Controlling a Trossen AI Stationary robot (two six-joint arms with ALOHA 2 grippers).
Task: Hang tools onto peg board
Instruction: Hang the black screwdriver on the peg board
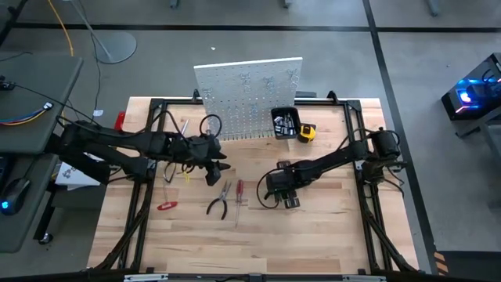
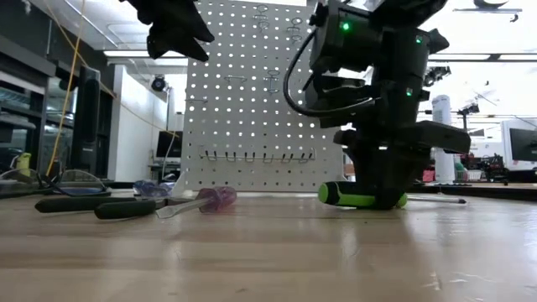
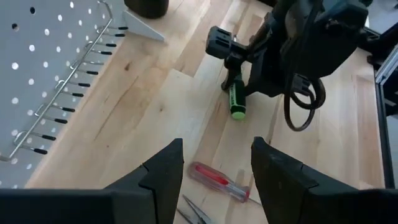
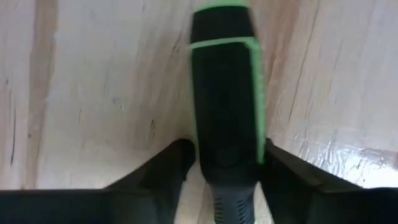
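My right gripper (image 4: 227, 149) is low on the table's middle (image 1: 286, 196), shut on the green-black screwdriver (image 2: 361, 200). My left gripper (image 3: 217, 171) hangs open and empty above the table (image 1: 213, 168), over the red screwdriver (image 3: 217, 180) and beside the dark-handled pliers (image 1: 219, 201). Both tools lie flat on the wood, and so does the red T-handled hex key. The white peg board (image 1: 249, 98) stands upright at the far edge, with a small black bin (image 1: 285, 121) on its lower right. My right gripper pinches the screwdriver's green-black handle (image 4: 227, 140) between its two fingers, on the half nearer the shaft. The fingers (image 4: 177, 162) come from above, pointing down, and lie across the handle. The screwdriver lies level on the table (image 2: 336, 198), its butt end (image 4: 221, 25) sticking out free.
A yellow tape measure (image 1: 307, 132) sits by the bin. The black metal frame (image 1: 356, 133) runs along the table's sides. A row of hooks (image 3: 68, 74) lines the peg board's lower part. Bare wood (image 1: 313, 235) lies toward the near edge.
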